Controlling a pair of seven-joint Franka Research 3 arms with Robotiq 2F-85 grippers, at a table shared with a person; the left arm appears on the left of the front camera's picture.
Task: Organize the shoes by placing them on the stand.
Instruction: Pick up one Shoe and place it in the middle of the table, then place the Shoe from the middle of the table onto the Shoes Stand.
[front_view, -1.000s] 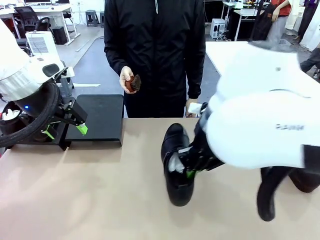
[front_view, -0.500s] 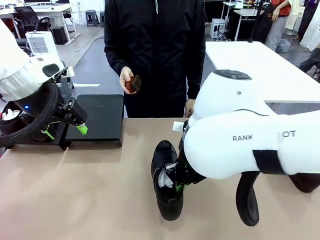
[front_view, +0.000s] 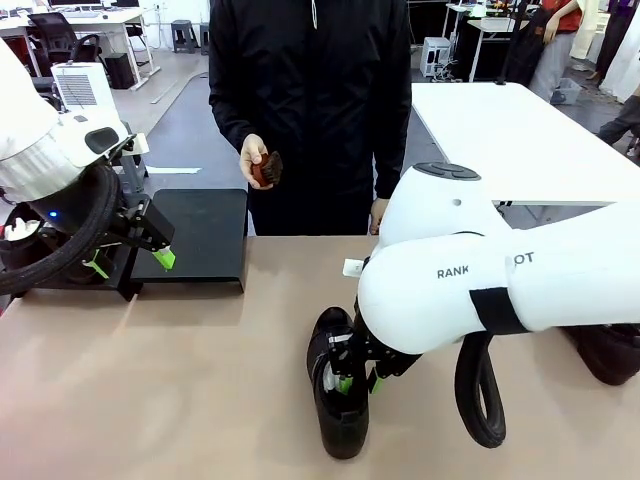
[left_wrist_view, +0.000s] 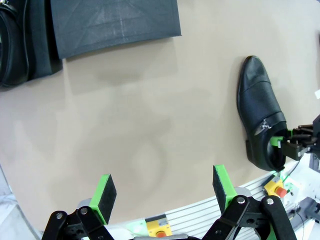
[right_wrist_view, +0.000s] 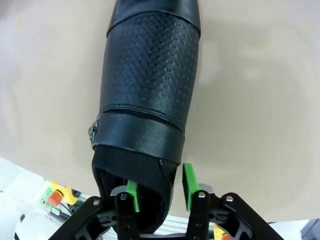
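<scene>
One shoe (left_wrist_view: 260, 115) at right tool (right_wrist_view: 159, 187), second shoe (left_wrist_view: 11, 50) at stand (left_wrist_view: 115, 20)

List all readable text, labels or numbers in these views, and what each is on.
"RANK": on the white shell of the right arm, front view.
"OT": same shell, just past the black strap wrapped round it.
White tag on the table: too small to read.
Shoe: no legible print in the wrist views.
</scene>
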